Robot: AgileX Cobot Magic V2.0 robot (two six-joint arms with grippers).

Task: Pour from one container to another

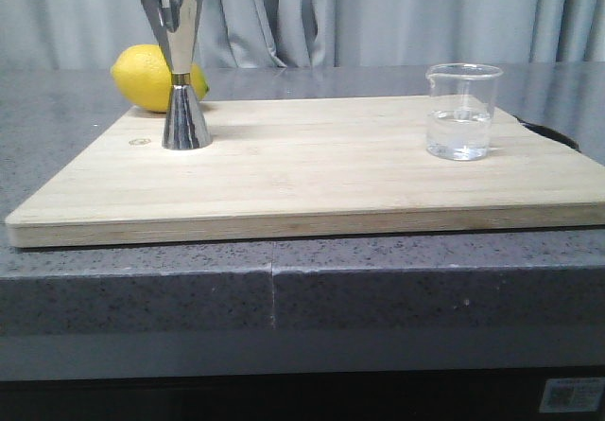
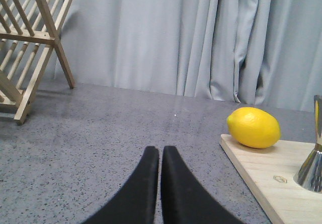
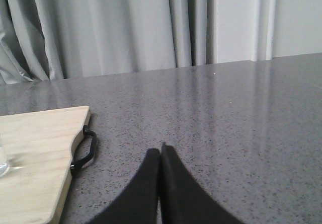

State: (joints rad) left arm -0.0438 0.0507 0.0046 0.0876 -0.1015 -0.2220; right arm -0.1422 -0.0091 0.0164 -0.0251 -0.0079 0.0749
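A clear glass beaker (image 1: 461,112), partly filled with clear liquid, stands on the right part of the wooden board (image 1: 312,175). The shiny steel jigger (image 1: 180,71) stands upright on the board's left part, and its base (image 2: 313,166) shows at the edge of the left wrist view. A sliver of the beaker (image 3: 2,158) shows in the right wrist view. Neither gripper appears in the front view. My left gripper (image 2: 160,151) is shut and empty over the counter, left of the board. Over the counter right of the board, my right gripper (image 3: 160,151) is shut and empty.
A yellow lemon (image 1: 151,78) lies behind the jigger at the board's back left corner. The board has a black handle (image 3: 84,151) on its right end. A wooden rack (image 2: 30,43) stands far left on the grey counter (image 1: 302,279). Grey curtains hang behind.
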